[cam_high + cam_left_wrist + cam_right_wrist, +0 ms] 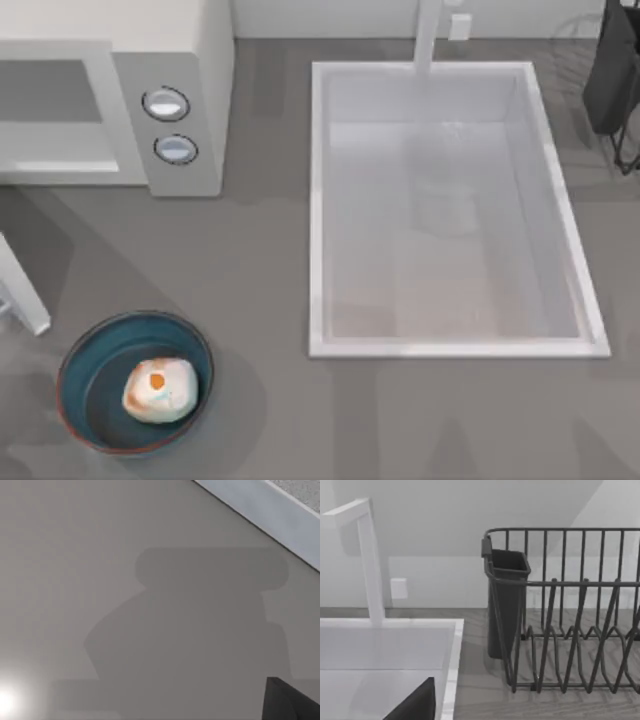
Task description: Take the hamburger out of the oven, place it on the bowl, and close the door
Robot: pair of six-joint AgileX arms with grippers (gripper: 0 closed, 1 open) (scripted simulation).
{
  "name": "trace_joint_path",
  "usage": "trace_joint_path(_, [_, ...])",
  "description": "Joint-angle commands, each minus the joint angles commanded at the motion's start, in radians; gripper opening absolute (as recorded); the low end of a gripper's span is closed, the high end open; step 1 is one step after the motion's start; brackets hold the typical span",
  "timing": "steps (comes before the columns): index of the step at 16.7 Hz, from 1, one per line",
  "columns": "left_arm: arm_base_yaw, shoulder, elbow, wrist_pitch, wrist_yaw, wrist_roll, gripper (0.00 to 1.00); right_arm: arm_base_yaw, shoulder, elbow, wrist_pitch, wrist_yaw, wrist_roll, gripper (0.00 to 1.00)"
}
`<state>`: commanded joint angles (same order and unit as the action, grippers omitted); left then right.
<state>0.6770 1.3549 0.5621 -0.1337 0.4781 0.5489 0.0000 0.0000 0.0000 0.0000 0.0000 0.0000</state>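
Hamburger (158, 391) sits in the bowl (90, 352), front left of my table. Oven (180, 60) at back left. I can't tell either gripper's finger state.

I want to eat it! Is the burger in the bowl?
Yes. The hamburger sits inside the bowl, away from the oven.

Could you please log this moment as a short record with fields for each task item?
hamburger: lying inside the bowl
bowl: on the counter, near the top view's lower left corner
oven: at the upper left, cavity visible
door: swung open, edge-on at the left border
sink: right of the oven
dish rack: beside the sink
task left: closing the door
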Motion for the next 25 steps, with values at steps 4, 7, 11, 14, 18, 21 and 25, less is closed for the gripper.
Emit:
trace_joint_path(4, [-0.096,-0.096,-0.094,0.037,-0.062,-0.095,0.00,0.000,0.000,0.000,0.000,0.000,0.000,1.00])
trace_joint_path(7, [-0.093,-0.092,-0.092,0.035,-0.057,-0.095,0.00,0.000,0.000,0.000,0.000,0.000,0.000,1.00])
trace_joint_path(11, [-0.163,-0.120,-0.110,0.038,-0.110,-0.155,0.00,0.000,0.000,0.000,0.000,0.000,0.000,1.00])
trace_joint_path(14, [-0.311,-0.174,-0.144,0.044,-0.204,-0.261,0.00,0.000,0.000,0.000,0.000,0.000,0.000,1.00])
trace_joint_path(18, [-0.529,-0.258,-0.196,0.053,-0.341,-0.417,0.00,0.000,0.000,0.000,0.000,0.000,0.000,1.00])
trace_joint_path(21, [-0.601,-0.297,-0.219,0.057,-0.401,-0.484,0.00,0.000,0.000,0.000,0.000,0.000,0.000,1.00])
trace_joint_path(25, [-0.600,-0.294,-0.216,0.056,-0.400,-0.486,0.00,0.000,0.000,0.000,0.000,0.000,0.000,1.00])
